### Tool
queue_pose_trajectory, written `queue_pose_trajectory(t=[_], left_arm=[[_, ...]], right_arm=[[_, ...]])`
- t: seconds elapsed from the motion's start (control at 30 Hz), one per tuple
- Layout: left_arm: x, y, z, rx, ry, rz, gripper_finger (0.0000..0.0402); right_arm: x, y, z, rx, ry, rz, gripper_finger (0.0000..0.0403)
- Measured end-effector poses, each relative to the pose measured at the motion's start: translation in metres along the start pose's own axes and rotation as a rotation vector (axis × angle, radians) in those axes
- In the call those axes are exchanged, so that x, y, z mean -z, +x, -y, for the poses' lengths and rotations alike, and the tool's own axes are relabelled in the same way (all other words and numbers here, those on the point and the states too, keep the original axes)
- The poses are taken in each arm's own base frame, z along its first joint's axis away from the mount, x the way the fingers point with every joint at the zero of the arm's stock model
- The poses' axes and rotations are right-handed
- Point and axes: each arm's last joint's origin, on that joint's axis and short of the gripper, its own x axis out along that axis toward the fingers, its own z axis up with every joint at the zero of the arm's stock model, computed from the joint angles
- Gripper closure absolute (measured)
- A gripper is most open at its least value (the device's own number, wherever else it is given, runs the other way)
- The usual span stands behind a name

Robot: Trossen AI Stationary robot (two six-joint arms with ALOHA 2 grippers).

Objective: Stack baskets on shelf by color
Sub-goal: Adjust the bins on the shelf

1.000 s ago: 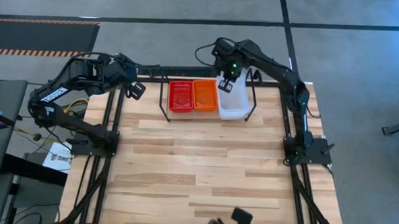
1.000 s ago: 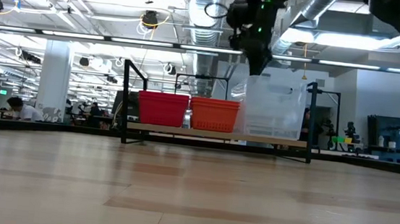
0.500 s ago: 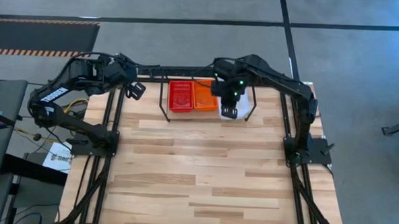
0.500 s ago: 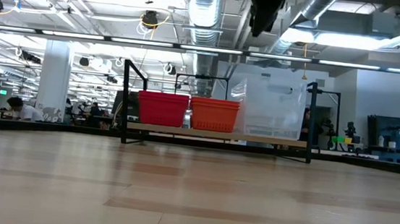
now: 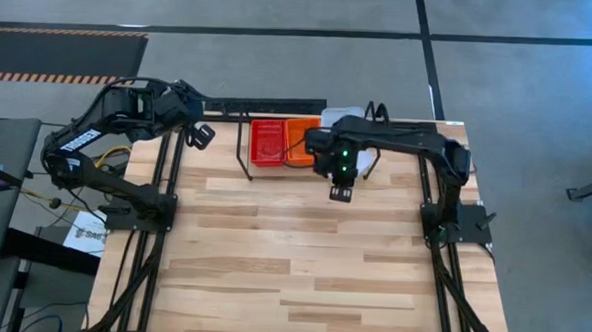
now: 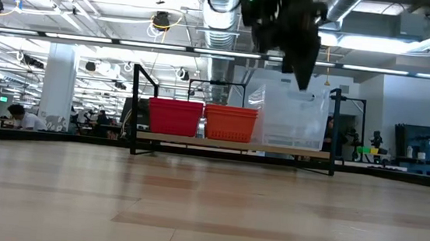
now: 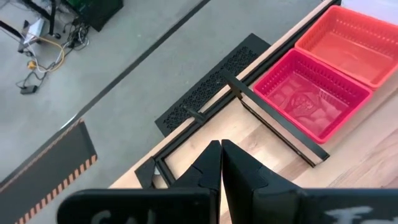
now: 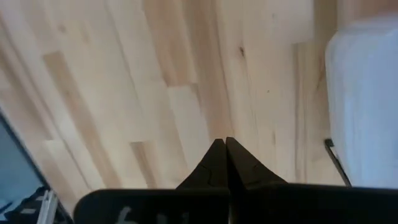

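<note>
On the black wire shelf [image 5: 244,160] at the table's far edge stand a red basket [image 5: 268,142], an orange basket [image 5: 299,138] and a clear basket [image 6: 293,116], side by side from left to right. My right gripper [image 5: 340,194] hangs shut and empty above the bare wood just in front of the shelf, pointing down. Its arm covers most of the clear basket in the high view. My left gripper [image 5: 205,135] waits shut near the far left corner, left of the shelf. The left wrist view shows the red basket [image 7: 311,99] and the orange basket [image 7: 351,43].
The black tubular frame [image 5: 165,180] that bears the arms runs along the table's left and right sides. A black perforated bar [image 5: 264,105] lies behind the shelf. The wooden tabletop [image 5: 292,256] stretches from the shelf to the near edge.
My right gripper has drawn back from over the clear basket toward the table's near edge, sinking somewhat and tipping more steeply down. It stays shut. The three baskets have kept their places on the shelf.
</note>
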Motion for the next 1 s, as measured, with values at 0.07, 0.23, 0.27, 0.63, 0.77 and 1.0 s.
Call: queue_pose_trajectory(t=[0.07, 0.23, 0.27, 0.63, 0.77, 1.0], left_arm=[[0.0, 0.0, 0.0, 0.0, 0.001, 0.0, 0.0401], [0.0, 0.0, 0.0, 0.0, 0.001, 0.0, 0.0401], [0.0, 0.0, 0.0, 0.001, 0.001, 0.0, 0.0401], [0.0, 0.0, 0.0, 0.009, -0.015, -0.004, 0.0401], [0.0, 0.0, 0.0, -0.008, -0.079, 0.004, 0.0401], [-0.001, 0.001, -0.002, -0.083, -0.279, 0.043, 0.0401]], right_arm=[[0.0, 0.011, 0.006, 0.015, 0.029, -0.009, 0.0403], [-0.004, 0.017, 0.019, 0.19, 0.046, 0.016, 0.0403], [-0.005, 0.016, 0.021, 0.207, 0.044, 0.028, 0.0403], [-0.004, 0.011, 0.036, 0.217, 0.028, 0.064, 0.0403], [0.016, -0.012, 0.023, 0.229, 0.026, 0.081, 0.0403], [0.076, -0.081, 0.022, 0.394, 0.204, 0.337, 0.0403]])
